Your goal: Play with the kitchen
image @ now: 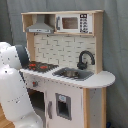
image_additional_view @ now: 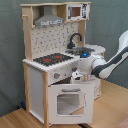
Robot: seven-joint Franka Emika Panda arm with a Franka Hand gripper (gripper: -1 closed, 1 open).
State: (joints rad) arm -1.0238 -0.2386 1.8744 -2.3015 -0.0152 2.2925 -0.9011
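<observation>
The kitchen (image_additional_view: pixel 55 70) stands on a wooden floor (image_additional_view: pixel 112 107) before a grey curtain (image_additional_view: pixel 10 55); the gripper (image_additional_view: pixel 76 76) sits at its front panel, and its opening cannot be told.

A white robot arm (image_additional_view: pixel 112 60) reaches in from the second exterior view's right, bent at a rounded joint, with its wrist angled down and to that same view's left. Its gripper (image_additional_view: pixel 76 76) sits low at the end of the wrist. In the first exterior view, the arm's bulky white segments (image: pixel 12 95) fill the first exterior view's lower left corner.
</observation>
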